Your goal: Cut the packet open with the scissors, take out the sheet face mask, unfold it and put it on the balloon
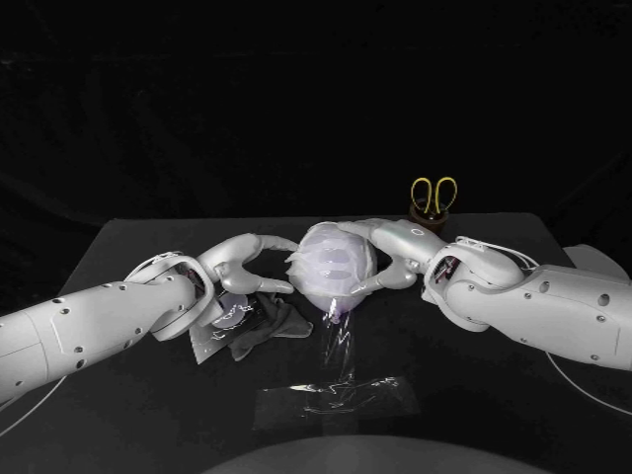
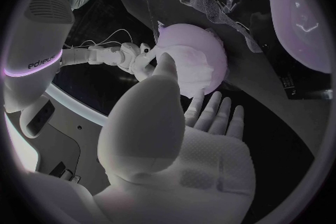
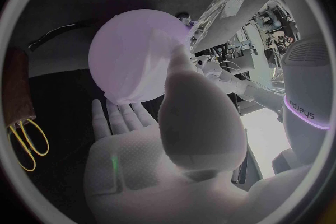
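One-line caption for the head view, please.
Left robot hand and right robot hand flank the balloon draped with the sheet face mask; scissors stand behind.

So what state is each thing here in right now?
Balloon: inflated, on its clear stand
Sheet mask: unfolded, draped over the balloon
Scissors: upright in their holder, untouched
Packet: crumpled on the table
Left hand: fingers spread, thumb just short of the mask
Right hand: fingers spread, thumb against the balloon

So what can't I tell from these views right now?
Head view: far side of the balloon, hidden by its own bulk and the right hand; mask coverage there unknown.
Right wrist view: thumb of the right hand covers its contact with the mask; grip unclear.
Head view: scissors blades, sunk in the holder.
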`<action>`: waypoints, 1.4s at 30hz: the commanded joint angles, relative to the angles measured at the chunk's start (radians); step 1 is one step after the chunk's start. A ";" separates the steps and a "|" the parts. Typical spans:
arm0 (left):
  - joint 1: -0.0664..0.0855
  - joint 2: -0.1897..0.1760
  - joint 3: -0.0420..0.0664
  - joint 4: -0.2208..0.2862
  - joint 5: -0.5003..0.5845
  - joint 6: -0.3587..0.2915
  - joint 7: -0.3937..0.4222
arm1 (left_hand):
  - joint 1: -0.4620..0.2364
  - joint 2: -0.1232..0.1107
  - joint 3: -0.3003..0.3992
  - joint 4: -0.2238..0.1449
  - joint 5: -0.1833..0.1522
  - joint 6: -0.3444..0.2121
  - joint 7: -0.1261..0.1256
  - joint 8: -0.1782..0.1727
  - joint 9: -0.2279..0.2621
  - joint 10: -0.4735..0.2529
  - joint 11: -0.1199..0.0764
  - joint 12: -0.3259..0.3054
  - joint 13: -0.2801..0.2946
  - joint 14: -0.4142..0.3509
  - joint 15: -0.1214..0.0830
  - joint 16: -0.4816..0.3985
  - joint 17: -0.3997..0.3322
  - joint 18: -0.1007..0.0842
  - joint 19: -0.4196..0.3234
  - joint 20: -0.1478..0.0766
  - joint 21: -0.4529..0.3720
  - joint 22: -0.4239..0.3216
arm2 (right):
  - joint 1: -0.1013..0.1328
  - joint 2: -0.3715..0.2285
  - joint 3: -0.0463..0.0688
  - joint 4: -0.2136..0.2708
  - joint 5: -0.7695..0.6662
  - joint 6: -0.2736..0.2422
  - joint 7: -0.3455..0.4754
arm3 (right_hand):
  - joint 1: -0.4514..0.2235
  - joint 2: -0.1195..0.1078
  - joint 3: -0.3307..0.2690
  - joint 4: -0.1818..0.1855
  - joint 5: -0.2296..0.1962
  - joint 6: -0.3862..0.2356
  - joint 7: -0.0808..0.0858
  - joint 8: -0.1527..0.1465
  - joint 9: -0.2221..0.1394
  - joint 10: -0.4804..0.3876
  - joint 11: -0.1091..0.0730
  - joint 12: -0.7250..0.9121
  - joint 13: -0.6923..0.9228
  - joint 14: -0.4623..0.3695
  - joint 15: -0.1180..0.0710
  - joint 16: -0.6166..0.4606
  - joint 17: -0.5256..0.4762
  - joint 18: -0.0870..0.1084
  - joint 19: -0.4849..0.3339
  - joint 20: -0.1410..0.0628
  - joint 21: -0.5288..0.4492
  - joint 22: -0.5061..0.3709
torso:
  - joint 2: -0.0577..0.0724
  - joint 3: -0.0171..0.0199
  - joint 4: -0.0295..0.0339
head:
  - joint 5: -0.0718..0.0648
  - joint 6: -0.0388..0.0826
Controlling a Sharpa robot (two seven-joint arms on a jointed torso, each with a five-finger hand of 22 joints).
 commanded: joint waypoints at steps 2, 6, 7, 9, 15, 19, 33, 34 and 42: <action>-0.001 0.000 0.001 0.001 0.040 -0.009 0.029 | 0.014 -0.002 0.002 0.000 -0.003 0.017 0.133 0.009 0.003 -0.001 0.002 -0.004 -0.001 0.002 0.007 -0.007 -0.001 0.007 0.006 0.002 0.000 -0.001 | -0.003 -0.003 -0.001 0.003 0.075 -0.092 0.096 | 0.022 0.031 0.030 -0.001 -0.004 0.031 0.120 0.011 0.007 0.025 -0.004 0.004 0.003 0.012 -0.001 0.000 -0.003 0.017 0.017 0.000 0.007 0.001 | -0.001 0.0005 -0.0005 | -0.004 0.003; -0.001 -0.002 0.002 0.006 0.082 -0.028 0.067 | 0.019 -0.007 -0.001 0.000 -0.003 0.033 0.130 0.016 0.008 -0.004 0.004 -0.004 0.000 0.000 0.009 -0.011 -0.002 0.002 0.006 0.003 0.000 -0.002 | -0.003 -0.008 -0.001 0.008 0.163 -0.141 0.178 | 0.036 0.048 0.044 -0.003 -0.003 0.062 0.119 0.020 0.015 0.042 -0.003 0.005 0.004 0.019 0.002 0.000 -0.004 0.014 0.019 0.002 0.007 -0.002 | -0.001 0.0006 -0.0007 | -0.008 0.006; -0.001 -0.003 0.002 0.007 0.091 -0.032 0.073 | 0.019 -0.007 -0.001 0.000 -0.003 0.034 0.130 0.016 0.008 -0.002 0.004 -0.004 0.000 0.001 0.009 -0.011 -0.002 0.002 0.006 0.003 0.000 -0.002 | -0.003 -0.010 -0.001 0.010 0.184 -0.151 0.196 | 0.041 0.055 0.049 -0.004 -0.003 0.079 0.117 0.025 0.019 0.052 -0.004 0.006 0.005 0.030 0.005 0.002 -0.003 0.012 0.020 0.002 0.007 -0.004 | -0.001 0.0008 -0.0004 | -0.010 0.007; -0.001 -0.005 0.002 0.010 0.108 -0.039 0.084 | 0.020 -0.007 -0.002 0.000 -0.003 0.040 0.131 0.018 0.009 0.004 0.004 -0.003 0.000 0.004 0.009 -0.010 -0.002 0.001 0.007 0.003 0.000 -0.002 | -0.003 -0.015 -0.001 0.015 0.229 -0.170 0.232 | 0.045 0.061 0.051 -0.004 -0.003 0.101 0.119 0.031 0.024 0.075 0.000 0.008 0.007 0.054 0.009 0.006 0.000 0.009 0.019 0.002 0.006 -0.008 | -0.001 0.0011 -0.0007 | -0.011 0.009; 0.000 -0.020 0.003 0.019 0.178 -0.053 0.102 | 0.030 0.002 0.004 -0.001 -0.003 0.062 0.136 0.028 0.015 0.024 -0.002 0.001 0.002 0.020 0.006 -0.007 0.001 -0.003 0.015 0.003 0.003 0.001 | -0.002 -0.049 -0.001 0.042 0.393 -0.203 0.320 | 0.051 0.064 0.052 -0.005 -0.004 0.111 0.116 0.034 0.024 0.089 0.001 0.008 0.007 0.060 0.022 0.006 0.000 0.010 0.002 0.001 0.001 -0.023 | -0.001 0.0021 -0.0013 | -0.015 0.013; 0.003 -0.037 0.005 0.033 0.248 -0.046 0.107 | 0.047 0.019 0.019 -0.002 -0.004 0.090 0.135 0.038 0.022 0.098 -0.009 0.009 0.008 0.071 -0.004 0.008 0.010 -0.026 0.040 0.004 0.011 0.009 | -0.001 -0.082 -0.001 0.061 0.485 -0.211 0.348 | 0.059 0.073 0.054 -0.006 -0.004 0.141 0.114 0.042 0.031 0.103 0.006 0.008 0.007 0.058 0.033 0.003 -0.004 0.015 -0.012 0.002 -0.004 -0.033 | -0.003 0.0024 -0.0019 | -0.019 0.016; 0.026 -0.075 0.014 0.064 0.448 -0.046 0.119 | 0.061 0.021 0.018 -0.004 -0.004 0.101 0.133 0.041 0.023 0.158 -0.013 0.013 0.011 0.109 -0.010 0.015 0.016 -0.035 0.067 0.005 0.020 0.018 | 0.002 -0.201 0.000 0.110 0.792 -0.200 0.324 | 0.168 0.180 0.111 -0.061 -0.011 0.459 0.115 0.143 0.095 0.509 -0.022 0.085 0.032 0.555 -0.034 0.153 0.082 0.097 0.426 -0.003 0.145 0.144 | -0.001 0.0019 -0.0028 | -0.044 0.026; 0.028 -0.076 0.015 0.065 0.458 -0.049 0.120 | 0.063 0.023 0.019 -0.004 -0.004 0.105 0.133 0.042 0.024 0.173 -0.014 0.014 0.012 0.111 -0.011 0.015 0.016 -0.035 0.070 0.005 0.021 0.018 | 0.003 -0.207 0.000 0.112 0.802 -0.200 0.314 | 0.170 0.186 0.115 -0.062 -0.009 0.471 0.110 0.146 0.093 0.539 -0.033 0.094 0.033 0.601 -0.047 0.175 0.091 0.105 0.460 -0.006 0.160 0.146 | -0.001 0.0022 -0.0031 | -0.045 0.027; 0.040 -0.058 0.017 0.087 0.444 -0.053 0.118 | 0.066 0.024 0.020 -0.005 -0.004 0.103 0.130 0.041 0.023 0.170 -0.013 0.013 0.011 0.087 -0.010 0.003 0.010 -0.036 0.064 0.005 0.019 0.013 | 0.003 -0.213 0.000 0.113 0.784 -0.206 0.244 | 0.211 0.193 0.158 -0.047 -0.009 0.542 0.062 0.161 0.080 0.680 -0.085 0.098 0.028 0.770 -0.110 0.241 0.137 0.107 0.608 -0.061 0.221 0.148 | 0.000 0.0003 0.0000 | -0.058 0.036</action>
